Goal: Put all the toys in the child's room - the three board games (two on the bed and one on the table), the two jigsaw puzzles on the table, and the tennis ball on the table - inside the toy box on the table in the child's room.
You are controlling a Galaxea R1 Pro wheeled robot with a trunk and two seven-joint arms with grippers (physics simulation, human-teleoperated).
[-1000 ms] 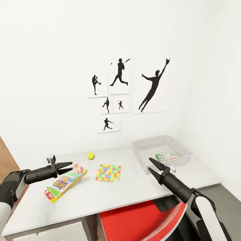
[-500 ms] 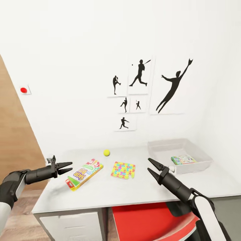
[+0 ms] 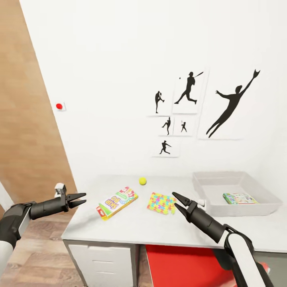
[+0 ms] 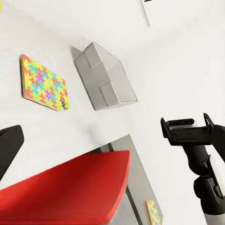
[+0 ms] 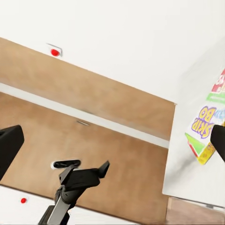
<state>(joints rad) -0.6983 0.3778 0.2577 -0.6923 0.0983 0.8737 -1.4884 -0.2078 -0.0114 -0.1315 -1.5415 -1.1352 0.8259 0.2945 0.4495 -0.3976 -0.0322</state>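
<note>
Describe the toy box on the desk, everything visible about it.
The toy box is a light grey, shallow rectangular bin with sloping walls and a thick rim, looking like matte plastic. It sits open and upright at the right end of the white table, near the wall. Inside, one flat, colourfully printed box lies on its floor toward the right; the rest of the floor is bare. Neither gripper touches it; the open right gripper hangs in front of its left end. The left wrist view shows the toy box beyond the jigsaw puzzle.
</note>
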